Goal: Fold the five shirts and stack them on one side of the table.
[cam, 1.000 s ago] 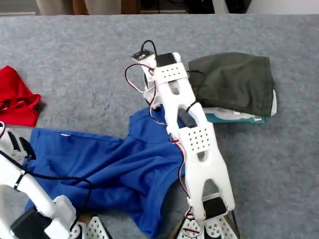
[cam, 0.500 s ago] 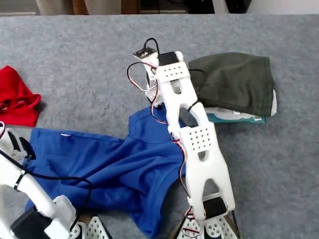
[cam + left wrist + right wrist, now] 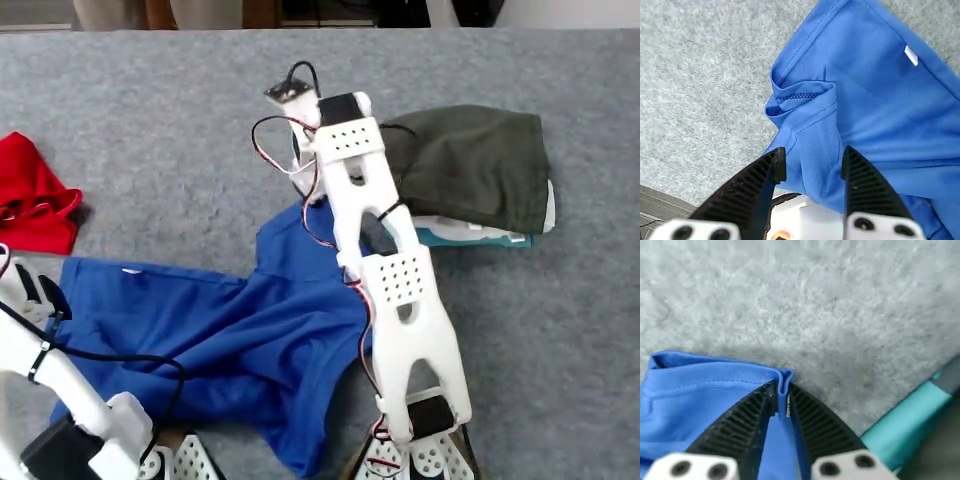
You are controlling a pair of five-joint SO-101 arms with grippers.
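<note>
The blue shirt (image 3: 230,340) lies rumpled on the near side of the grey table (image 3: 150,110). The right gripper (image 3: 782,390) has its fingers pinched together on a raised fold at the shirt's far edge, perhaps a sleeve hem; the arm hides it from above. The left gripper (image 3: 813,160) hangs with fingers half open just over a puckered hem of the same shirt. A folded dark green shirt (image 3: 470,165) lies at the right, and a red shirt (image 3: 35,205) at the left edge.
</note>
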